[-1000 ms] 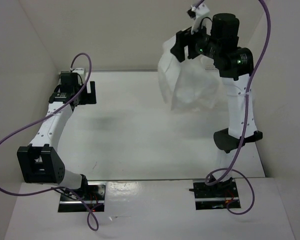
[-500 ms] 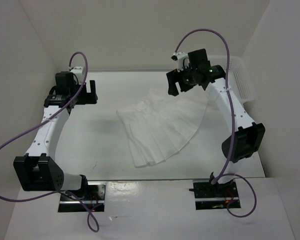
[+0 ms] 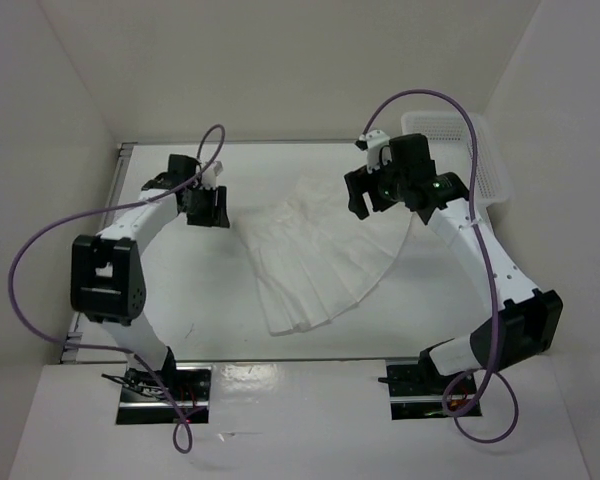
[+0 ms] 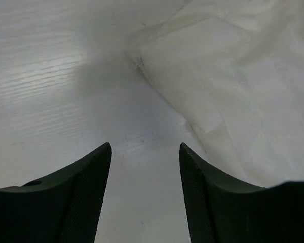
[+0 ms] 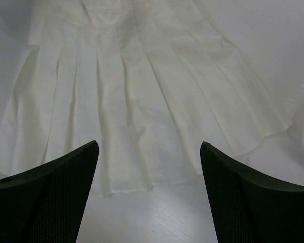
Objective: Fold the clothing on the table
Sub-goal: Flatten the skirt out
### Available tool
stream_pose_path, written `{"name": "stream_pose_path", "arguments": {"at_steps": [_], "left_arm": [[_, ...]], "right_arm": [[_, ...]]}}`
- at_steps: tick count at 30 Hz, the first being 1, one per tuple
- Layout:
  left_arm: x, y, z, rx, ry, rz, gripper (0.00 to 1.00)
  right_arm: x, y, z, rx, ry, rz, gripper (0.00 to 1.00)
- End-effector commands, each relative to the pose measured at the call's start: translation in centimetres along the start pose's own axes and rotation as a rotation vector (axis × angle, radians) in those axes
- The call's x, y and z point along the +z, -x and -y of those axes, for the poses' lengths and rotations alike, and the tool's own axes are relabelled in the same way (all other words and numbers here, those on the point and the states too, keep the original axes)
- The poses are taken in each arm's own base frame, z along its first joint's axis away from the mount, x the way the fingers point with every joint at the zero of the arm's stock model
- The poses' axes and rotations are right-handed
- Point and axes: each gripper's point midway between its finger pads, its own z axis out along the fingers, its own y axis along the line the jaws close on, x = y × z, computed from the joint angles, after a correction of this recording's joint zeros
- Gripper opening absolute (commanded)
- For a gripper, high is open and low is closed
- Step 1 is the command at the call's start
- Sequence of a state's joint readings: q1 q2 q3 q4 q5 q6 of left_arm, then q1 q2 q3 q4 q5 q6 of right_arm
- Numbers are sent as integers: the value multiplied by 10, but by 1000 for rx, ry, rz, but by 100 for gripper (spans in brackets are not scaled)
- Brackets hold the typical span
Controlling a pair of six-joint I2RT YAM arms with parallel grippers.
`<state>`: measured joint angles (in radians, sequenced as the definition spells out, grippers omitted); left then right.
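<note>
The clothing [image 3: 315,255], a white pleated fan-shaped garment, lies spread flat in the middle of the table [image 3: 210,290]. My left gripper [image 3: 212,205] is just off its left corner; in the left wrist view it [image 4: 145,147] is open over bare table, with the clothing's edge [image 4: 233,76] ahead and to the right. My right gripper [image 3: 365,195] hovers at the garment's far right side. In the right wrist view it [image 5: 149,147] stands wide open above the pleats [image 5: 142,76], nothing between its fingers.
A white mesh basket [image 3: 450,140] stands at the back right corner, behind the right arm. White walls close in the table on the left, back and right. A metal rail [image 3: 120,150] runs along the left edge.
The clothing went from hanging in the right gripper to lying spread on the table, released. The left arm has swung in to the garment's left corner; the right arm came down.
</note>
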<state>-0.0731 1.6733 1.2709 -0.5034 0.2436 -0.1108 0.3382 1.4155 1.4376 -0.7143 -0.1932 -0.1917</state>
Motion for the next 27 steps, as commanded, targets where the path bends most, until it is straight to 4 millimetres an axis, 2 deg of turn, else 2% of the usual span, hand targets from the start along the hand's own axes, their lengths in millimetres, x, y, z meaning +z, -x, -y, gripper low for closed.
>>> {"name": "stream_pose_path", "arguments": {"at_steps": [1,2,4,7,10,12,16,22,25,26,27], "left_arm": [[33,-11,9,-41,-49,-93,63],[44,-13,7,-59,-48,-108,68],[54,-11,12,-89,-89,-107,69],[62,-10,22,-114,-125,-111,69],[63,0,25,-141,-137,-80,70],[69,5,25,-157,-138,-68,70],[84,10,26,-222,-147,-69,70],[113,-9,22,-284,-81,-127,68],[119,-16,19,-309,-66,-146,67],[119,-13,24,-299,-72,-141,62],[122,-19,23,-306,-66,-163,59]], "right_arm": [[-8,10,4,-38,-45,90,85],[-11,9,4,-39,-46,95,85],[-13,9,3,-41,-47,105,85],[-12,5,3,-50,-47,102,85],[-13,3,3,-50,-47,102,85],[-16,7,3,-53,-51,121,85],[-14,4,2,-51,-49,112,85],[-15,5,4,-54,-61,127,85],[-13,4,4,-54,-61,129,85],[-13,4,4,-54,-61,129,85],[-13,4,4,-54,-61,129,85]]}}
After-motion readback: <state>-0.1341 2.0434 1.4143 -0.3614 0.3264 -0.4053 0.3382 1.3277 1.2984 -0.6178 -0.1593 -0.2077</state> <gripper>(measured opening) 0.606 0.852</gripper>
